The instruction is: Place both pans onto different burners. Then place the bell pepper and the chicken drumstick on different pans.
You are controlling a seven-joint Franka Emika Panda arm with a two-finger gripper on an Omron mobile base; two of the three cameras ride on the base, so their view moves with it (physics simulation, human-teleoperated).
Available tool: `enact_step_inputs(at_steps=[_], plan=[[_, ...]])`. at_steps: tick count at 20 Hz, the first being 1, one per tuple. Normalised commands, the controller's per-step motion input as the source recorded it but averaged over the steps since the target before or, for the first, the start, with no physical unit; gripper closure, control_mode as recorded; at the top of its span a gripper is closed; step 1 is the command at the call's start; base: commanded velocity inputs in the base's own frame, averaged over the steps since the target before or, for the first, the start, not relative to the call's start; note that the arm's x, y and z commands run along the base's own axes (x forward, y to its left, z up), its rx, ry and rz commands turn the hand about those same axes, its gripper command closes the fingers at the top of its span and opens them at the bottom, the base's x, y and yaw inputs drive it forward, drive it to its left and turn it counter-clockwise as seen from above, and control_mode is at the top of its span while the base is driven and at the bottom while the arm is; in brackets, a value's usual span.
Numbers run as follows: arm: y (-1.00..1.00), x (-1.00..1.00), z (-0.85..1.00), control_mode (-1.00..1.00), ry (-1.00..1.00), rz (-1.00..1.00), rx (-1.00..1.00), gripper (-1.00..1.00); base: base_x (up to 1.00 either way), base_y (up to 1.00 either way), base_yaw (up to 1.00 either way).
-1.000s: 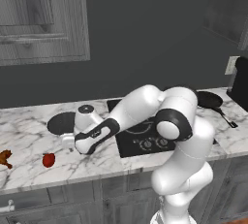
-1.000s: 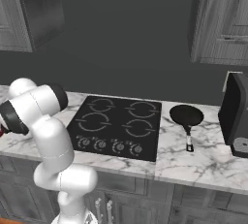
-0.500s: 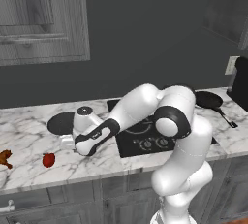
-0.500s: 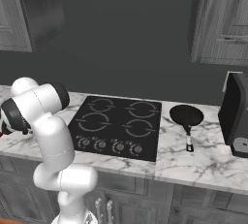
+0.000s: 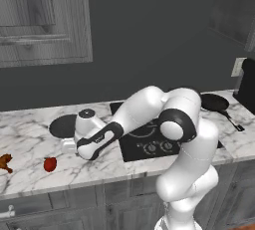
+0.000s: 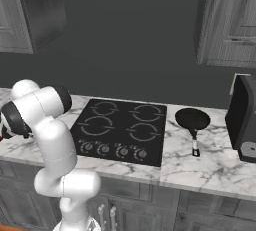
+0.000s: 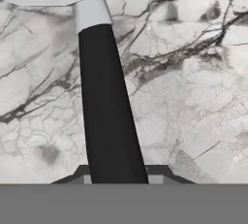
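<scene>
Item: pale-rimmed pan (image 5: 63,126), on marble tabletop (image 5: 30,149) left of cooktop (image 6: 120,130). Jaws closed tight on its black handle (image 7: 109,116). Advice: lift level, keep handle from twisting, carry to 1 burner; 2nd pan (image 6: 192,119) waits right.

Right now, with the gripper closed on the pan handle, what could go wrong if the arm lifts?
The gripper grips the black handle far from the left pan, so the pan may tilt or twist when lifted. The bell pepper and chicken drumstick lie close by on the marble counter; a low swing could knock them.
</scene>
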Motion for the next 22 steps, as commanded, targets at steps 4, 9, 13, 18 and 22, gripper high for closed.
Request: enact_step_inputs(at_steps=[4, 9, 13, 18, 22], plan=[[-0.07, -0.06, 0.3, -1.0, -0.02, -0.05, 0.02, 1.0, 0.0, 0.0, 0.0], [-0.28, -0.06, 0.39, -1.0, 0.0, -0.14, 0.08, 1.0, 0.0, 0.0, 0.0], [-0.59, -0.04, 0.37, -1.0, 0.0, -0.09, 0.15, 1.0, 0.0, 0.0, 0.0], [-0.65, -0.12, 0.12, -1.0, 0.0, -0.06, 0.11, 1.0, 0.0, 0.0, 0.0], [-0.55, -0.05, 0.0, -1.0, 0.0, -0.1, 0.03, 1.0, 0.0, 0.0, 0.0]])
